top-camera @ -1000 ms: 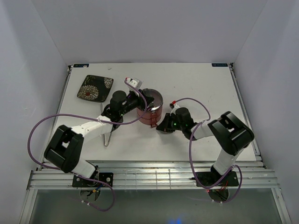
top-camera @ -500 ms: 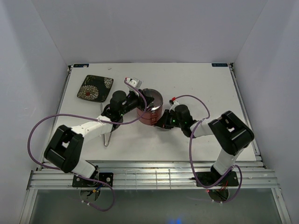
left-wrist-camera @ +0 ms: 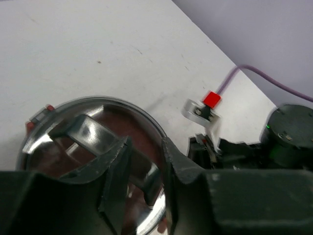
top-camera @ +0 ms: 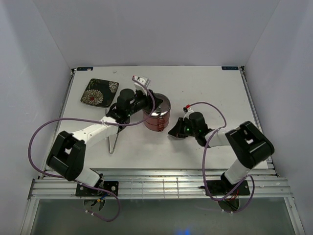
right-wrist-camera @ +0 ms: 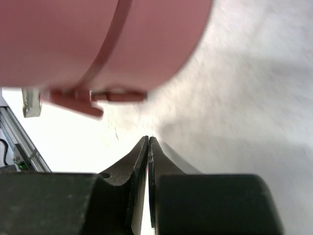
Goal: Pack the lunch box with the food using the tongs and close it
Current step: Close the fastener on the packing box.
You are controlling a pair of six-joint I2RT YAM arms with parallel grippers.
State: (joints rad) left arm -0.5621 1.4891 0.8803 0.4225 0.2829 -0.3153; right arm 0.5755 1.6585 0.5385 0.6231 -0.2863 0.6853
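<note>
Two-bowl lunch box (top-camera: pixel 157 116), left pincer (left-wrist-camera: pixel 145 144) parted over it; right pincer (right-wrist-camera: pixel 147 139) closed

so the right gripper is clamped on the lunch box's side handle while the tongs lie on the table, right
Not quite. The right gripper is shut on nothing. The right wrist view shows its fingers pressed together with no handle between them, and the lunch box ahead, apart from them. The tongs do lie on the table.
</note>
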